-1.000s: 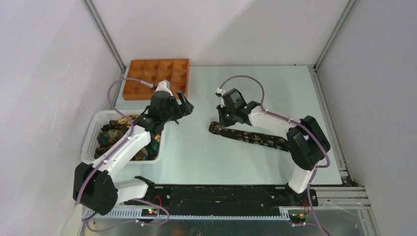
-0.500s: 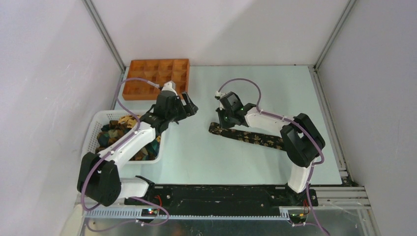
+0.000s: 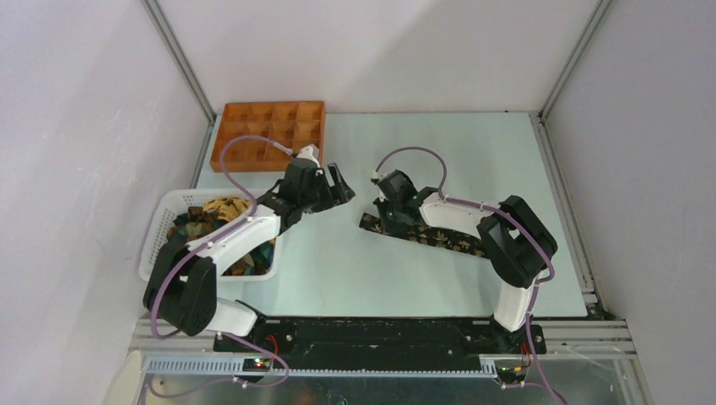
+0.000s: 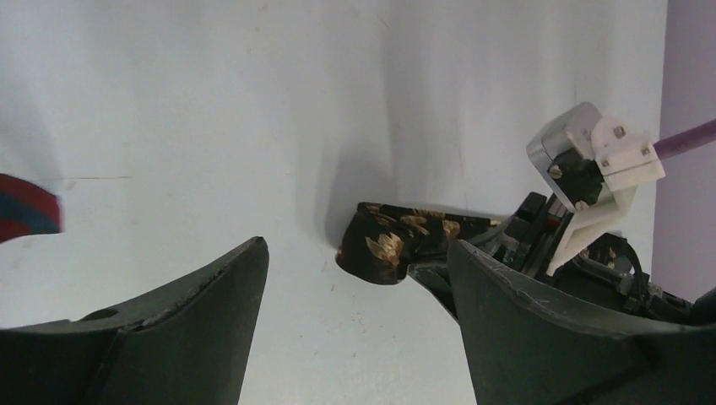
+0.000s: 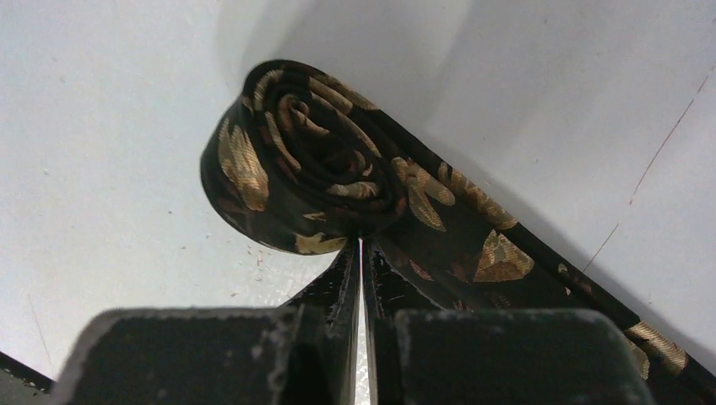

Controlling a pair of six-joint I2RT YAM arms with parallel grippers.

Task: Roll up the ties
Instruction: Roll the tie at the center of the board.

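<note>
- Top view: you have two arms over one table (image 3: 338,270); one tie (image 3: 439,239) lies flat on it, running from mid-table towards the right arm's base; its left end is wound into a small roll (image 3: 369,221).
- The right gripper (image 3: 380,218) points down at that roll; the left gripper (image 3: 342,187) hangs just left of it, apart from it, jaws spread wide and empty.
- One white basket (image 3: 159,229) sits at the left edge with a heap of more ties (image 3: 211,211) in it; you cannot count them; one orange tray (image 3: 270,135) stands in the far left corner.
- Left wrist view: its two fingers (image 4: 186,329) frame the shot, far apart with nothing between them; beyond them you see the one roll on the table, with the right arm (image 4: 591,169) just to the right of it; a red-and-blue scrap (image 4: 25,215) shows at the left edge; you cannot tell what it is.
- Right wrist view: the two fingers are pressed together, only a hairline gap between them; their tips touch the roll's near edge; you cannot tell whether any cloth is nipped there; the roll shows several turns standing on edge; the unrolled length leads off to the lower right, flat on the table.
</note>
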